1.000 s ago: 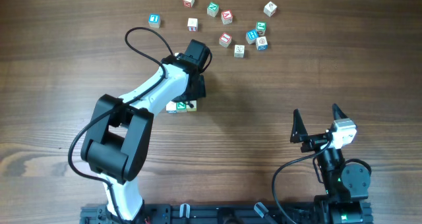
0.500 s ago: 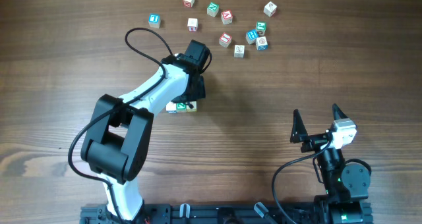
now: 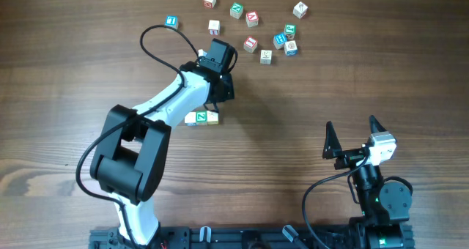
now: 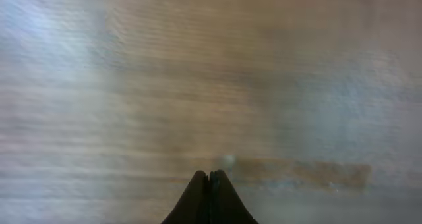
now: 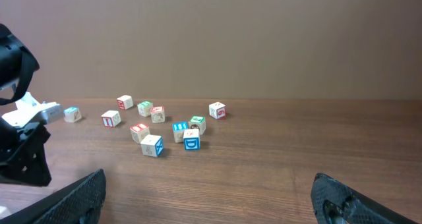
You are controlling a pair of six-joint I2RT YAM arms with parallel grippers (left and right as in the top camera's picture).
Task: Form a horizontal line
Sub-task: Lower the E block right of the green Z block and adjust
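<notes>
Line [image 3: 201, 118] on worktop [image 3: 366, 66], midway between far and near edges. Left tool [image 4: 211, 178] fingers pressed together, empty, just far side; likely suited to nudging. Right tool [image 3: 352, 126] wide, raised over right side, out of way.

bench [image 3: 330, 80]: brown, fine lengthwise wood grain. 
horizontal line [image 3: 201, 118], near the left fingers [image 4: 198, 201]: pale sides; tops white, green, yellowish. 
Those fingers black; left arm [image 3: 172, 101] white with black joints. 
loose cubes [image 3: 251, 43], beyond the fingers: pale wood; faces red, green, blue, teal. 
right fingers [image 5: 79, 197]: black.
</notes>
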